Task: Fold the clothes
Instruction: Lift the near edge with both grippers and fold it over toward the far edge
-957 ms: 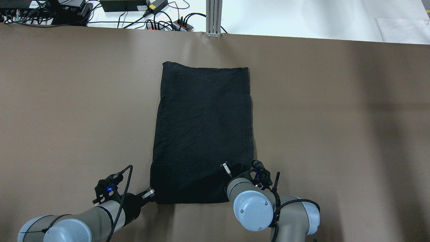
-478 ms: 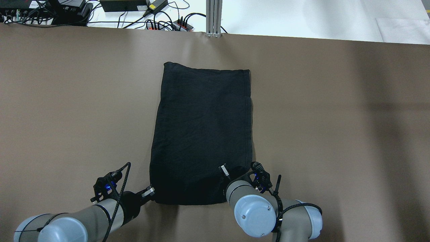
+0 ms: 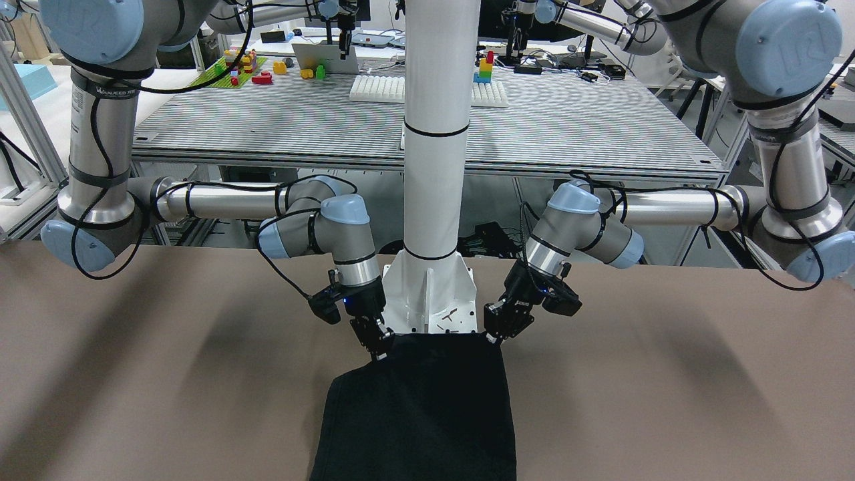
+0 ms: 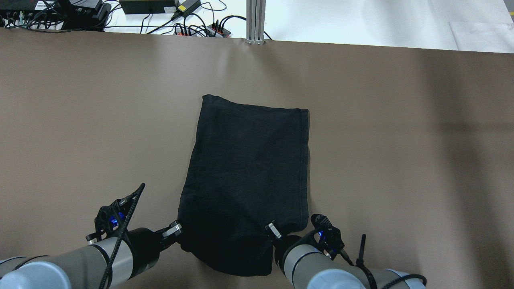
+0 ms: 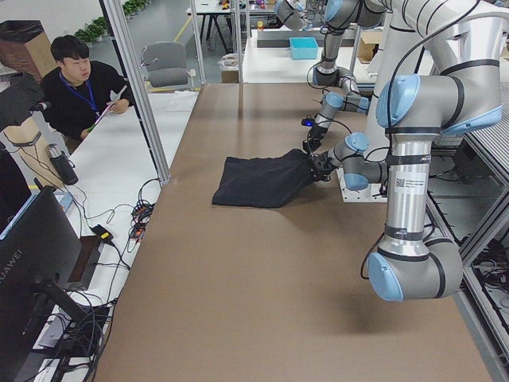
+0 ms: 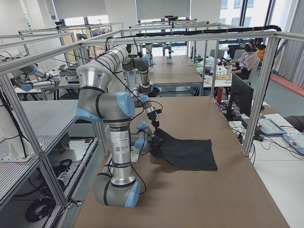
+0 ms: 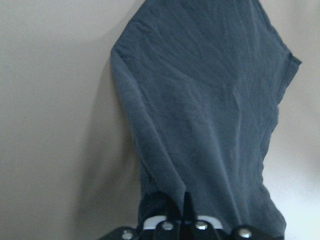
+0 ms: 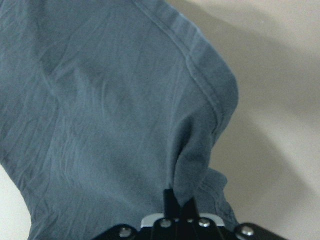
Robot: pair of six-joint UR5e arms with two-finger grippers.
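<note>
Lying lengthwise on the brown table [image 4: 80,120], one black cloth [image 4: 249,168], plain, rectangular, its hemmed edges slightly wavy; far end flat on the table, near end raised off it and sagging between the two grippers; left gripper [image 4: 176,232] pinched closed on the near left corner, fabric bunched between its fingers in the left wrist view; right gripper [image 4: 274,233] likewise clamped on the near right corner, a fold of hem gathered into its fingers in the right wrist view; both grippers low, close in front of the white post's base [image 3: 433,300], the lifted edge of the cloth spanning that base in the front-facing view; person [image 5: 75,87] seated at a side desk, well apart from the cloth.
</note>
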